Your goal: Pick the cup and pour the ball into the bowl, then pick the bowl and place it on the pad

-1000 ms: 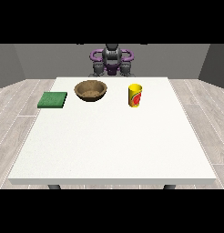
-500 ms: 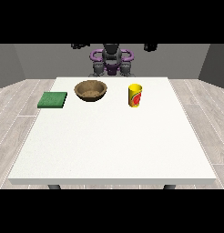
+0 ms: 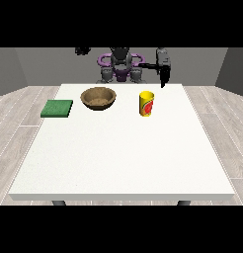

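A yellow cup point(image 3: 146, 104) with a red mark stands upright on the white table point(image 3: 123, 153), right of the middle at the far side. A brown bowl point(image 3: 98, 98) sits to its left. The green pad point(image 3: 57, 108) lies flat at the far left. The hand at the view's right point(image 3: 163, 68) hangs in the air behind and to the right of the cup, fingers pointing down and straight, holding nothing. The hand at the view's left point(image 3: 83, 50) shows only partly at the top of the scene, raised high behind the bowl. No ball is visible; the cup's inside is hidden.
The robot's torso point(image 3: 120, 66) stands behind the table's far edge. The near half of the table carries no objects. Grey plank floor surrounds the table.
Both arms have come up from beside the torso. The hand at the view's right has swung outward and down towards the cup's side. Cup, bowl and pad have not moved.
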You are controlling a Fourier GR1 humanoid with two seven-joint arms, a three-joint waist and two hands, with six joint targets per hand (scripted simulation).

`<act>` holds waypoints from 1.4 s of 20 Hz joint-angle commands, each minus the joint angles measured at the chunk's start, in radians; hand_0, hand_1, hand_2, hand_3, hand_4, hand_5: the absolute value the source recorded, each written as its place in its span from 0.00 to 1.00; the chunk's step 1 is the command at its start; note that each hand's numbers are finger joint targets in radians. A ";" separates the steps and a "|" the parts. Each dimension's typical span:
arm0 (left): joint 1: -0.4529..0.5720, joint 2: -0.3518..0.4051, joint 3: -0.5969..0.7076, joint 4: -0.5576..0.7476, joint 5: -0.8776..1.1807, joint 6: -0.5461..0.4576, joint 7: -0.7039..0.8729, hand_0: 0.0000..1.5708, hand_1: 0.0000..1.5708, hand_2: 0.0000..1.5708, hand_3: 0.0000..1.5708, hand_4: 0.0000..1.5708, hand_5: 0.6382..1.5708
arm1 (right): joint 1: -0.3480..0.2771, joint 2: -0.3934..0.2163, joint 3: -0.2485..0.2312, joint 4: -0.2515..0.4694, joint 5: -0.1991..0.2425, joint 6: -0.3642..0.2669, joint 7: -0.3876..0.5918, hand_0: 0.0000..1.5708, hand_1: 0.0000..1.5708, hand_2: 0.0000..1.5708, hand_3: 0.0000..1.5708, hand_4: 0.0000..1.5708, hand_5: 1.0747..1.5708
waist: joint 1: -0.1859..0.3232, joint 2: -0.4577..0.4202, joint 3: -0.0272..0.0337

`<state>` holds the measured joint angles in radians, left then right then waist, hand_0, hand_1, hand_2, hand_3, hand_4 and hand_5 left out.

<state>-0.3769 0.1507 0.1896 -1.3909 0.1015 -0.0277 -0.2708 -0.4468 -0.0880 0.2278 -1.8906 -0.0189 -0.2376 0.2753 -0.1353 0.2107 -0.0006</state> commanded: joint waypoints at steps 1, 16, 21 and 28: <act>-0.006 0.015 0.023 0.153 0.004 -0.032 -0.075 0.00 0.00 0.00 0.00 0.00 0.82 | 0.057 -0.020 -0.053 -0.023 -0.045 0.047 -0.001 0.00 0.00 0.00 0.00 0.00 0.99 | -0.009 -0.025 0.0004; -0.126 0.052 0.081 0.573 0.000 -0.067 -0.353 0.00 0.00 0.00 0.00 0.00 0.85 | 0.102 -0.077 -0.217 -0.072 -0.153 0.171 -0.015 0.00 0.00 0.00 0.00 0.00 0.99 | -0.033 -0.007 0.0003; -0.136 0.035 0.107 0.703 -0.012 -0.019 -0.467 0.00 0.00 0.00 0.00 0.00 0.84 | 0.095 -0.121 -0.245 -0.188 -0.201 0.195 0.088 0.00 0.00 0.00 0.00 0.00 0.99 | -0.100 0.011 -0.0003; -0.205 0.080 0.140 0.820 -0.015 -0.001 -0.577 0.00 0.00 0.00 0.00 0.00 0.83 | 0.142 -0.163 -0.305 -0.262 -0.251 0.267 0.046 0.00 0.00 0.00 0.00 0.00 0.99 | -0.131 0.079 -0.0001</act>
<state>-0.5511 0.2183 0.3203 -0.6301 0.0954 -0.0542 -0.8034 -0.3257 -0.2317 -0.0439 -2.1212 -0.2449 0.0029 0.3205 -0.2569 0.2773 -0.0009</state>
